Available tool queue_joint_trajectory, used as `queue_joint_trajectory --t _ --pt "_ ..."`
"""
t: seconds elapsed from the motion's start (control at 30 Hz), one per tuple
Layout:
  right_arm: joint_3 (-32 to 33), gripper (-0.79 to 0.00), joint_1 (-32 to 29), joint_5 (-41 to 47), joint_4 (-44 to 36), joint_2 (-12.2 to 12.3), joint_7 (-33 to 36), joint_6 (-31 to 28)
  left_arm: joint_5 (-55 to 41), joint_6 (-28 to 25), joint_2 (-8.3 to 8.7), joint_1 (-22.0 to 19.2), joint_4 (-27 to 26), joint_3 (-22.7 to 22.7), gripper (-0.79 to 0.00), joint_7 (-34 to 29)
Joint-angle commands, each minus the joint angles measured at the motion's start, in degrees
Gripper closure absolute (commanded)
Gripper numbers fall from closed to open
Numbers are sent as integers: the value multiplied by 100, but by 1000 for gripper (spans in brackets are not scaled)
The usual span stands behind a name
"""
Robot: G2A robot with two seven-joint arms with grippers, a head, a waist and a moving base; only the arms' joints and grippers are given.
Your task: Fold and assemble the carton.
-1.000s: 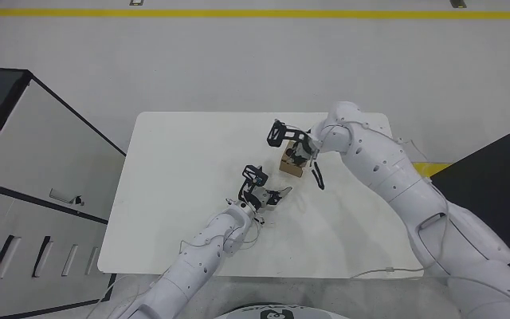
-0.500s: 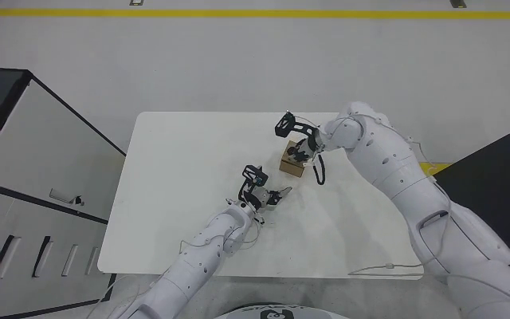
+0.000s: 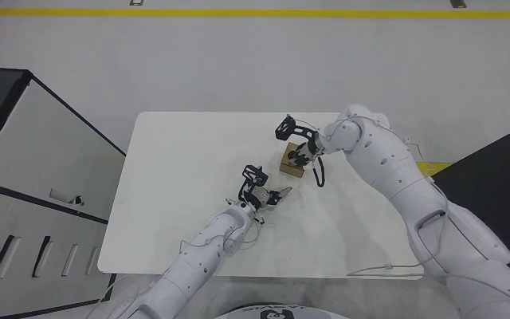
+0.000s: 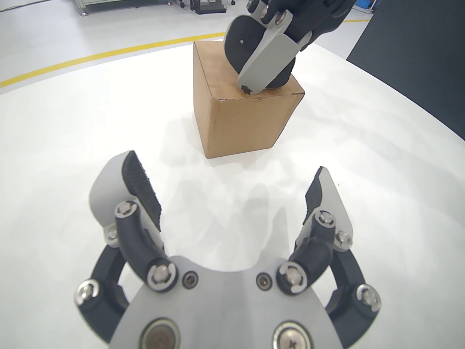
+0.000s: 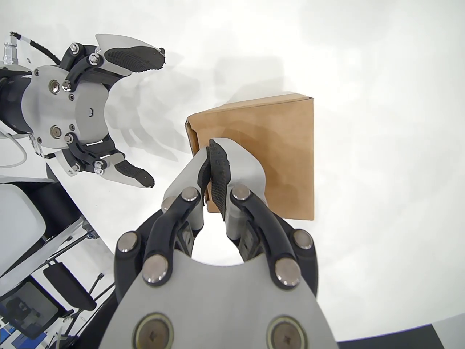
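the carton point(image 3: 292, 160) stands on the white table point(image 3: 183, 175), a little right of the middle and toward the far side from the robot. it's a plain brown cardboard cube, closed up on every face i can see, sitting flat and square on the tabletop. from the left wrist view the carton point(image 4: 243, 125) shows a slightly ragged seam along the top edge nearest that camera, and from the right wrist view the carton point(image 5: 279, 147) has a small gap at one top corner.

the right gripper point(image 3: 301, 151) is over the box, angled down onto it. its two fingers are pressed together pad to pad with nothing visible between them, and the joined tips rest on the carton's top face just inside the ragged edge; you can see that contact well where the right gripper point(image 4: 250, 87) meets the cardboard. its own camera shows the right gripper point(image 5: 214, 157) closed over the lid.

the left gripper point(image 3: 271, 195) is low over the table just beside the carton, on the robot's side of it, pointing at the box but not touching. the left gripper point(image 4: 225, 165) is spread wide and holds nothing, with bare table between its fingers point(image 4: 140, 183). the right wrist view shows the left gripper point(image 5: 154, 117) gaping the same way.
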Motion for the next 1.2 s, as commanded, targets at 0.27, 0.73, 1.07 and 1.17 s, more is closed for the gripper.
queue_joint_trajectory --t 0.27,0.73,1.07,1.17 --pt "-42 0 14 -1 28 -18 1 17 0 0 0 0 0 0 -785 0" --pt "-81 0 18 41 68 -38 31 70 0 0 0 0 0 0 -785 0" --pt "-93 0 24 71 103 -46 45 84 0 0 0 0 0 0 -785 0" --pt "-63 0 31 90 119 -40 -13 92 0 0 0 0 0 0 -785 0"
